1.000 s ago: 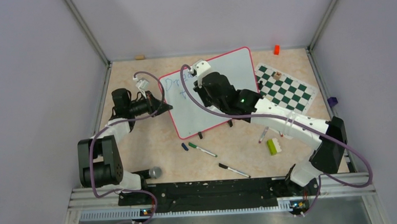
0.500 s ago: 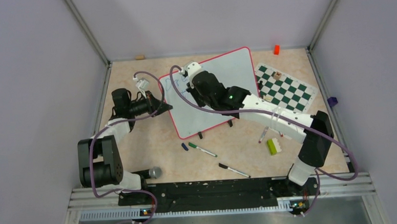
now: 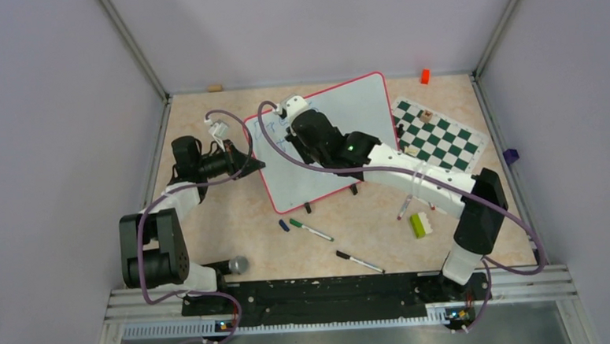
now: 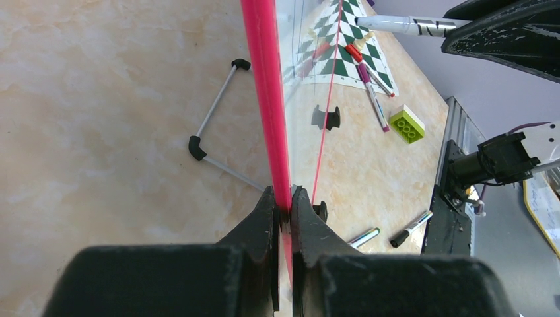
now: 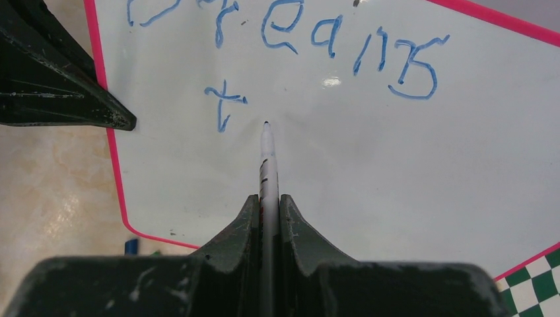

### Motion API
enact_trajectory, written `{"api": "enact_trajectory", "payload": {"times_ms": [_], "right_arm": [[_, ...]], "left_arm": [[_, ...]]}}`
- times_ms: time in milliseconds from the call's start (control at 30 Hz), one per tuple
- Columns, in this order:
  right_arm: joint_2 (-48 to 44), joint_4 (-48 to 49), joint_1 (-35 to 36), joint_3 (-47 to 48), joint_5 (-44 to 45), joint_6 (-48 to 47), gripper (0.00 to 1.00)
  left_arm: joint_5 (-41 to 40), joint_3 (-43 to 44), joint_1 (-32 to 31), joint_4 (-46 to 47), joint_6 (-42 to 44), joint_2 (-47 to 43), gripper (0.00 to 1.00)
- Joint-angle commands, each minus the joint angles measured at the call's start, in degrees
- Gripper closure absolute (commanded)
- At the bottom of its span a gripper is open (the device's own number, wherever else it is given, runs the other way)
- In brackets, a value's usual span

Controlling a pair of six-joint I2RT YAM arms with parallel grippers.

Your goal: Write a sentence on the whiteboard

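The whiteboard, white with a thin red frame, stands tilted at the middle back. My left gripper is shut on its left red edge, jaws clamped on the frame. My right gripper is shut on a white marker, tip at the board just right of a small blue "t". The sentence reads "Dreams" in blue across the board's top. In the top view the right wrist covers part of the lettering.
A green-and-white chess mat lies right of the board. Loose markers, a blue cap and a green brick lie in front. An orange block sits at the back.
My right arm has moved left across the board with the marker, first quickly, then only slightly. The left arm and the board have not moved.
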Motion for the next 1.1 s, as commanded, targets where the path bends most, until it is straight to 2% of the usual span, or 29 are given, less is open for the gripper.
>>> {"api": "enact_trajectory", "payload": {"times_ms": [0, 833, 1067], "right_arm": [[1.26, 0.56, 0.69, 3.51, 1.39, 0.51, 1.0], [5.09, -0.2, 0.73, 6.77, 2.46, -0.15, 1.0], [5.6, -0.47, 0.69, 7.21, 0.41, -0.5, 1.0]], "left_arm": [[-3.89, -1.52, -0.32, 0.94, 6.43, -0.41, 1.0], [-3.83, -1.64, -0.32, 1.21, 6.36, -0.46, 1.0], [-3.79, -1.56, -0.32, 1.1, 6.43, -0.4, 1.0]]}}
